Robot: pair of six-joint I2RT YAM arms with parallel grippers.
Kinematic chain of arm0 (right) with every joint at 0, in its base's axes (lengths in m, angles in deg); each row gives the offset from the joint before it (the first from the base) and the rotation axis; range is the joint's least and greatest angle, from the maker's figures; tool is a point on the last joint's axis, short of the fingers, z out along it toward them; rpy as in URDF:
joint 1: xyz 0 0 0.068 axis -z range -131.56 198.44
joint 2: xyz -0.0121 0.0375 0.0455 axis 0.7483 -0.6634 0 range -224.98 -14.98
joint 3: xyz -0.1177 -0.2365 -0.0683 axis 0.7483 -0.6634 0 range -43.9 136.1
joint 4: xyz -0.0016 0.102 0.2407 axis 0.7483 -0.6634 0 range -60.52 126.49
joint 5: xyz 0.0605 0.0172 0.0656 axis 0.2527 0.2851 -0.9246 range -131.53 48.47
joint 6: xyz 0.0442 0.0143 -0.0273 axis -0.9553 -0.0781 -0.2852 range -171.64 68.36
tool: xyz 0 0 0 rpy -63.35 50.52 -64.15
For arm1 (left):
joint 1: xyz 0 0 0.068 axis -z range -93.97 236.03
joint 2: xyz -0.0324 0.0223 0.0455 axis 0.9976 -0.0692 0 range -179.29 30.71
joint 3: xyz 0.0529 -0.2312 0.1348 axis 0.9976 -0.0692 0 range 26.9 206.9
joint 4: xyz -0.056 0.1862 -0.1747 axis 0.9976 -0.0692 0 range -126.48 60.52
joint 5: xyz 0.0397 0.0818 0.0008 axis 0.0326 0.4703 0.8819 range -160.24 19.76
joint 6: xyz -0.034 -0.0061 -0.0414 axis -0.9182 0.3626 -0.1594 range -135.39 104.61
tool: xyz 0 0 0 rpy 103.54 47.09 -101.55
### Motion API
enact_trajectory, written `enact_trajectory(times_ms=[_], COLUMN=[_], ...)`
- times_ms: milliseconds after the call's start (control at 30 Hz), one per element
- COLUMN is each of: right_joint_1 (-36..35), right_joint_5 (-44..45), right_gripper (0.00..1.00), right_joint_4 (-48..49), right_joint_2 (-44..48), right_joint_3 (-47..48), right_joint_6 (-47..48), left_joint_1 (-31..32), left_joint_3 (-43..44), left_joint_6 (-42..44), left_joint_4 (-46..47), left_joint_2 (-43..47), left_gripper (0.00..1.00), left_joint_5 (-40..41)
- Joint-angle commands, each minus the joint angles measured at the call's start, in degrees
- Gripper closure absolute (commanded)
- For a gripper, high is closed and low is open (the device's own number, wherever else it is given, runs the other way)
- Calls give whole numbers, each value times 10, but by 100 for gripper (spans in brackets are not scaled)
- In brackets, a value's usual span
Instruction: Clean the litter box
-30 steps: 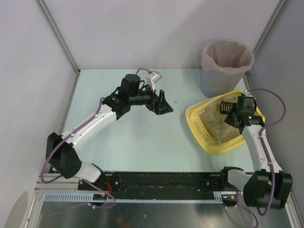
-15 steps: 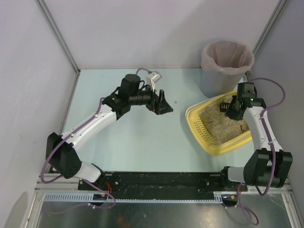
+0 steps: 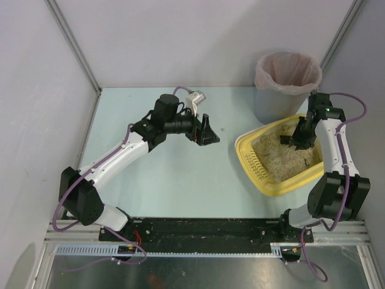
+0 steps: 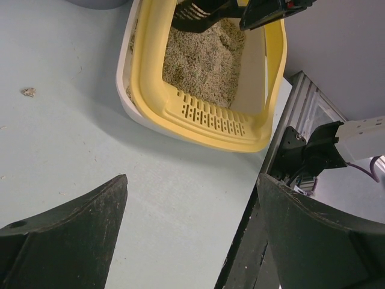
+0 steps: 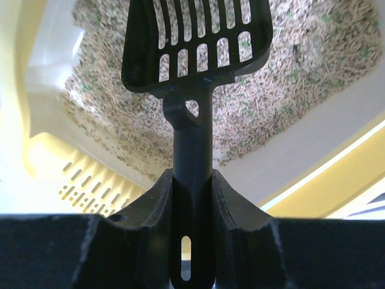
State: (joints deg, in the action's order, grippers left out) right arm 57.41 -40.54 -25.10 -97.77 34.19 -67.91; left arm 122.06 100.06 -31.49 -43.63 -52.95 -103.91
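The yellow litter box (image 3: 248, 158) sits at the right of the table with beige litter (image 3: 283, 158) inside. It also shows in the left wrist view (image 4: 198, 114) and the right wrist view (image 5: 36, 78). My right gripper (image 3: 299, 138) is shut on the handle of a black slotted scoop (image 5: 195, 45), held over the far part of the litter; the scoop (image 3: 287, 137) shows small from above. My left gripper (image 3: 206, 133) is open and empty above the table's middle, left of the box.
A grey round bin (image 3: 283, 90) with a pink liner stands right behind the litter box at the far right. A small crumb (image 4: 27, 91) lies on the table. The black rail (image 3: 204, 229) runs along the near edge.
My right arm has turned a little, keeping the scoop over the box's far part near the bin. My left arm has not moved.
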Motion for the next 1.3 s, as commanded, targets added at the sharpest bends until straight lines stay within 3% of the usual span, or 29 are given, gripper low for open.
enact_trajectory(times_ms=[0,567,700,967,1267], right_joint_1=[10,23,23,23,21], right_joint_5=[-36,-10,25,38,23], right_gripper=[100,100,100,100,100], right_joint_4=[-57,-69,-56,43,181], right_joint_2=[-34,-206,-209,-173,-115], right_joint_3=[29,147,153,52,-28], right_joint_6=[25,34,53,145,161], left_joint_1=[4,4,4,4,4], left_joint_3=[2,2,2,2,1], left_joint_6=[-7,-11,-12,-17,-15], left_joint_4=[22,23,22,23,23], left_joint_2=[-5,-13,-13,-16,-14], left_gripper=[8,8,8,8,8], left_joint_5=[-12,-19,-19,-26,-24])
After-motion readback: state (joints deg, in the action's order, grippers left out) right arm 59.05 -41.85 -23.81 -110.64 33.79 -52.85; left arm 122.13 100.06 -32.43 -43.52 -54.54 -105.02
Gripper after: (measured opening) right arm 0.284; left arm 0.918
